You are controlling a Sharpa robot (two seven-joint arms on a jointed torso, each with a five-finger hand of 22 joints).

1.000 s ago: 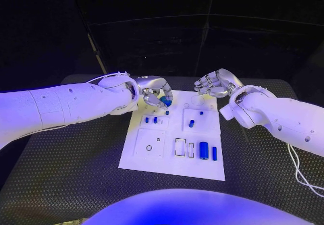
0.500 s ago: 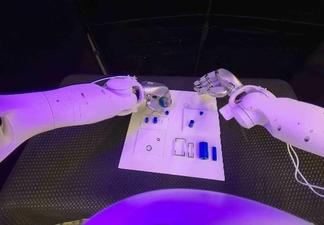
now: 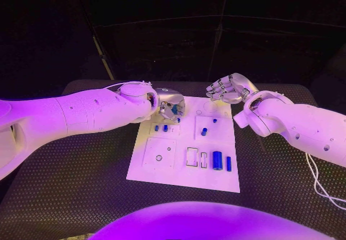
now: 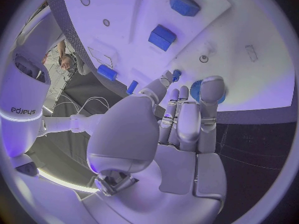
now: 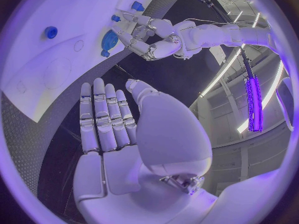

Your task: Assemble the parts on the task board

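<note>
The left hand [image 3: 170, 106] hovers over the far left corner of the task board [image 3: 166, 172], fingers apart around a round blue disc part [image 4: 201, 90] that sits on the white surface, near a small round socket [image 4: 204, 58]. To seat it well, I would keep the disc flat and lower it straight, since the fingers hide the target from the head camera. The right hand [image 3: 228, 89] floats past the board's far right corner, fingers loosely apart and holding nothing. Blue pegs [image 3: 160, 128] stand just nearer on the board, so sideways room is tight; the desk [image 3: 72, 190] beyond the board's left edge lies open.
</note>
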